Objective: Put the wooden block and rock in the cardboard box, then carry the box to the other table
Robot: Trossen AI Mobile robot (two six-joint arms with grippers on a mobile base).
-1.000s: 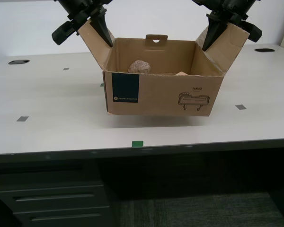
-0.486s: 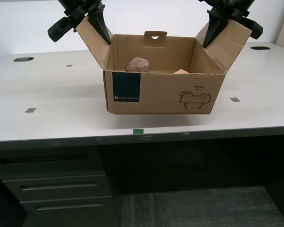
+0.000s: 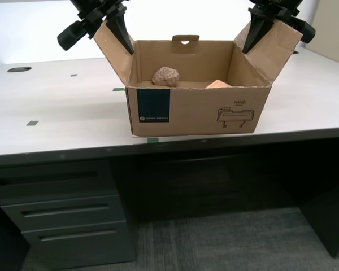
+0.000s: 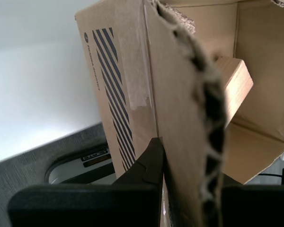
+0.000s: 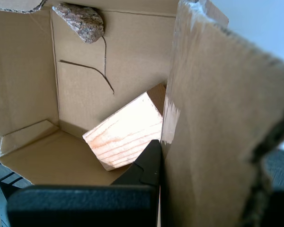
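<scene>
Both loads are in. The rock [image 3: 166, 75] sits towards the back wall of the cardboard box [image 3: 198, 110], and the wooden block [image 3: 217, 84] lies tilted by the wall on the exterior view's right. So packing looks finished, and the carry is the step in hand.

My first gripper [image 3: 277, 33] is clamped on the side flap at the exterior view's right. Its wrist view has one dark finger pressed to the inner face of the flap, with the block just below. My second gripper [image 3: 99, 34] is pinched on the opposite flap the same way, with corrugated edge running straight between its jaws. Both flaps splay up and outward, and they're the only hold on the box.

The box is right at the near rim of the pale tabletop [image 3: 56, 113]. Its front face hangs level with the dark edge, over a strip of green tape [image 3: 152, 139]. I can't tell whether the base is resting or just clear of the surface.

The cloth-draped table isn't in any view. My guess is the next move calls for a level lift and a steady roll of the base — both arms in step, or a flap tears or slips.

Room looks fair, with open tabletop either side and bare floor in front. The drawer unit [image 3: 62, 214] sits below the edge, well under the box. The loose rock could roll if the box tips.
</scene>
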